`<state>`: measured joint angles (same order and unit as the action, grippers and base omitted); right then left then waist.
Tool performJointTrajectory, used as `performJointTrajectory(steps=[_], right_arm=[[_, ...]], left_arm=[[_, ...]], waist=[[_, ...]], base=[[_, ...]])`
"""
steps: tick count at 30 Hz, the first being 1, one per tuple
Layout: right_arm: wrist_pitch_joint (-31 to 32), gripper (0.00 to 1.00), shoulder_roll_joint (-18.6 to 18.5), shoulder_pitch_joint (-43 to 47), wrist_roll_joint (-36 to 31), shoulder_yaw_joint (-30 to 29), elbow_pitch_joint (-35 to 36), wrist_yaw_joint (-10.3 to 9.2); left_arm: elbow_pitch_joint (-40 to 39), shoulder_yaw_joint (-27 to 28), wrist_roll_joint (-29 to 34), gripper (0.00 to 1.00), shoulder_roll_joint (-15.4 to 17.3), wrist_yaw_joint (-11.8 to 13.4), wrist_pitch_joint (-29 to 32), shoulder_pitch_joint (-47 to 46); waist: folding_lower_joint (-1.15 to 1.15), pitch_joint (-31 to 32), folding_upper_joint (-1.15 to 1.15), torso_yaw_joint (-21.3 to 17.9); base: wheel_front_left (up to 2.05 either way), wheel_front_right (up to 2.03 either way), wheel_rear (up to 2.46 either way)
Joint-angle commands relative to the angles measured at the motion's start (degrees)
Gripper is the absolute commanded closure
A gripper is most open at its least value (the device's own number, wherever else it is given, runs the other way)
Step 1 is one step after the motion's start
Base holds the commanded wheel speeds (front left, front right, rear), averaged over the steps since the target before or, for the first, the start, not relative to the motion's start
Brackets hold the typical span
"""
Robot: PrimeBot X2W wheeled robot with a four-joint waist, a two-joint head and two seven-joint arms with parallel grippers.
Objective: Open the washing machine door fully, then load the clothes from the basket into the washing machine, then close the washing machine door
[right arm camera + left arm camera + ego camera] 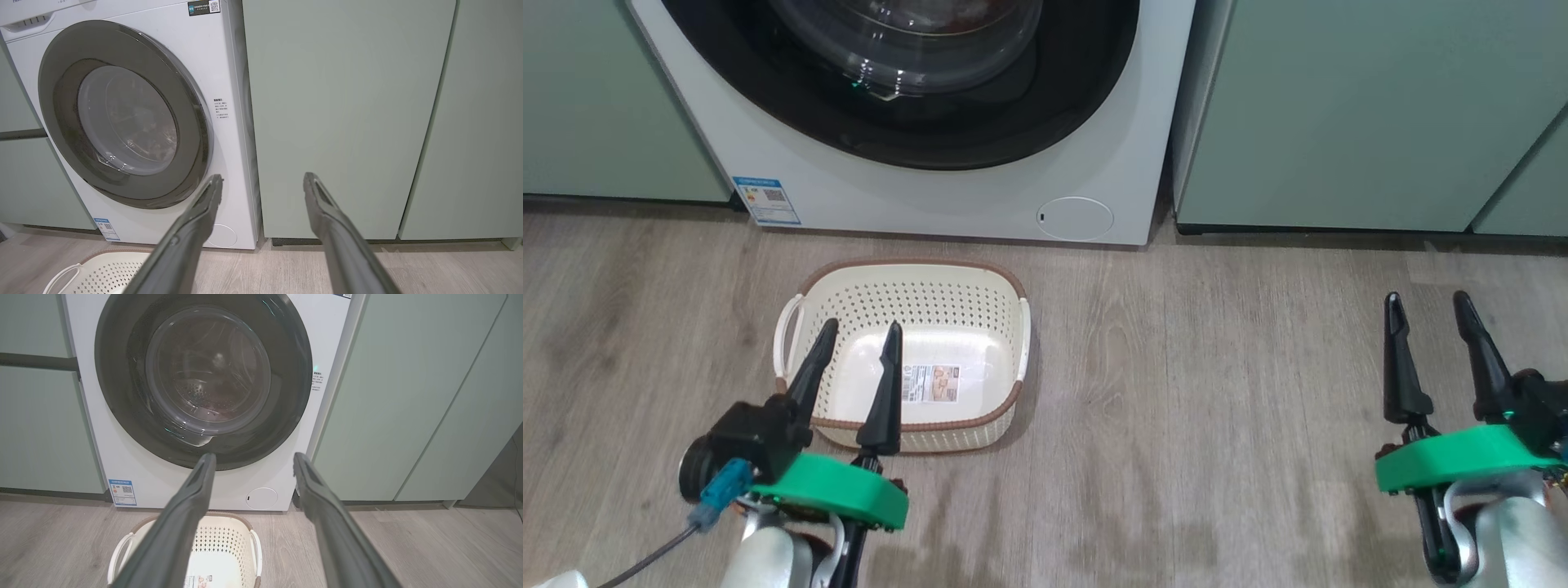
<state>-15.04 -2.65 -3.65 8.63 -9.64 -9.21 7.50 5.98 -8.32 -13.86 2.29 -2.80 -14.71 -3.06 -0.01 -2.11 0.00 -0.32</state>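
Basket [907,266] holds 1 label [935,382]; door [1054,106] shut; left gripper [862,325], right gripper [1426,298] spread.

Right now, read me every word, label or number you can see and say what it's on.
Nothing is legible.
Blue sticker, low on the washing machine: too small.
Paper label in the basket: blurred.
Small notice beside the washing machine door: too small.
Dark sticker with QR code, machine top: too small.

Dark tapered fingers [885,392], green brackets [841,490], silver forearms [768,559].
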Motion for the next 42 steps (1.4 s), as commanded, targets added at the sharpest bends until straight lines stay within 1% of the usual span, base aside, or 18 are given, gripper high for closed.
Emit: performJointTrajectory(steps=[1,11,22,41,42], right_arm=[[0.0,0.00,-0.2,-0.7,-0.1,1.2,2.1,-0.01],[0.0,0.00,-0.2,-0.7,-0.1,1.5,2.1,-0.01],[0.0,0.00,-0.2,-0.6,-0.2,2.2,1.9,-0.01],[0.0,0.00,-0.2,-0.3,-0.6,2.2,2.2,-0.01],[0.0,1.00,0.0,0.9,-0.1,0.8,0.0,0.00]], left_arm=[[-1.9,1.7,0.6,0.00,0.6,0.4,-0.3,-1.2],[-2.6,1.8,1.1,0.00,0.6,1.2,-0.3,-0.9],[-2.9,1.7,1.6,0.00,0.6,1.0,-0.3,-0.2],[-2.6,1.8,-0.2,0.00,0.6,1.0,-0.3,0.3],[-0.7,-0.3,0.2,1.00,0.0,1.0,0.0,1.1]], waist=[[0.01,0.0,0.00,0.0],[0.01,0.1,0.00,-0.3],[0.01,0.9,0.00,-0.7],[0.01,0.8,0.00,-0.3],[0.01,0.9,0.00,-0.3]], base=[[0.00,0.00,0.00],[0.00,0.00,0.00],[0.00,0.00,0.00],[0.00,0.00,0.00],[0.00,0.00,0.00]])
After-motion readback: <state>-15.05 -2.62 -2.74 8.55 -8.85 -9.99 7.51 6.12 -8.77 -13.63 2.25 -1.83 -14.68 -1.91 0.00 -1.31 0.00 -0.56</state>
